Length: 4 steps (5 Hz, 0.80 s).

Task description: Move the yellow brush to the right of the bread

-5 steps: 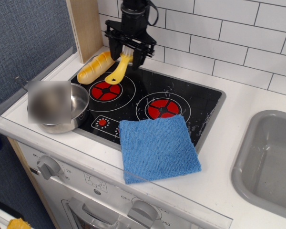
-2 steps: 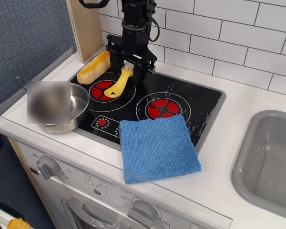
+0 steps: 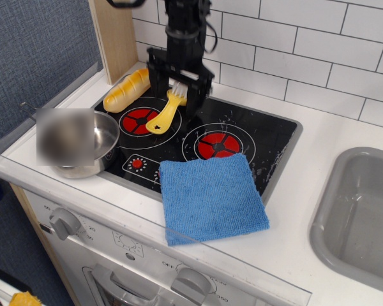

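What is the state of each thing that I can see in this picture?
claw: open around the yellow brush, over the stove.
yellow brush: lying on the stove, let go.
bread: lying at the stove's back left corner.
blue cloth: spread flat.
metal pot: upright.
sink: contents not visible.

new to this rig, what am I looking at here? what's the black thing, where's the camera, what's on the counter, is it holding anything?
One fixed camera looks down from the front at a toy kitchen counter. The black thing at the top is a single robot arm ending in a claw, a two-fingered grabber. The claw has let go of the bristle end of the yellow brush, whose handle lies over the left burner of the stovetop. The bread, a toy loaf, lies at the stove's back-left corner, left of the brush. Also there: a metal pot, partly blurred out, on the left, a blue cloth over the stove's front edge, and a grey sink at right.
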### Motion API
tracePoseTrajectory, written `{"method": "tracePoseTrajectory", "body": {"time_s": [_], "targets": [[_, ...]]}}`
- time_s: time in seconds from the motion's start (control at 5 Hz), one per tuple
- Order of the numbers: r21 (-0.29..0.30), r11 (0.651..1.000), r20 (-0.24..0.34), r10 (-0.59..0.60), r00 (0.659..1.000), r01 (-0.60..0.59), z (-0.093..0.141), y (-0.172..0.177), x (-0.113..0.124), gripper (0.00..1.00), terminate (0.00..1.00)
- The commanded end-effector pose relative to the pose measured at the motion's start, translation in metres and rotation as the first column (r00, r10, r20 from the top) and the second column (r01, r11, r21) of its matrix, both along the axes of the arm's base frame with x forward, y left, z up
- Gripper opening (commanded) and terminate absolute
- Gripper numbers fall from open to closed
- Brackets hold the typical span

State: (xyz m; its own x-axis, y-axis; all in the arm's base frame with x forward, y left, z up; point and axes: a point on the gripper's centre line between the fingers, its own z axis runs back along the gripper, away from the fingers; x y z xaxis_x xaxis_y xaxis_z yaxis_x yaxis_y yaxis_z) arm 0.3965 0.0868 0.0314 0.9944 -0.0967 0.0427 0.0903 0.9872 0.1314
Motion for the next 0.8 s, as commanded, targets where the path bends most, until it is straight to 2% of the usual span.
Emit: {"method": "tracePoseTrajectory", "body": {"time_s": [0.0, 0.2, 0.4, 0.6], "targets": [[-0.032, 0.999, 0.229, 0.009, 0.973, -0.002, 0.0833, 0.0127, -0.0256, 1.00, 0.00], [-0.016, 0.999, 0.201, -0.040, 0.979, 0.044, 0.0793, 0.0100, -0.0275, 1.00, 0.00], [-0.016, 0.999, 0.201, -0.040, 0.979, 0.044, 0.0793, 0.0100, -0.0275, 1.00, 0.00], [-0.016, 0.999, 0.201, -0.040, 0.979, 0.044, 0.0793, 0.0100, -0.0275, 1.00, 1.00]]}}
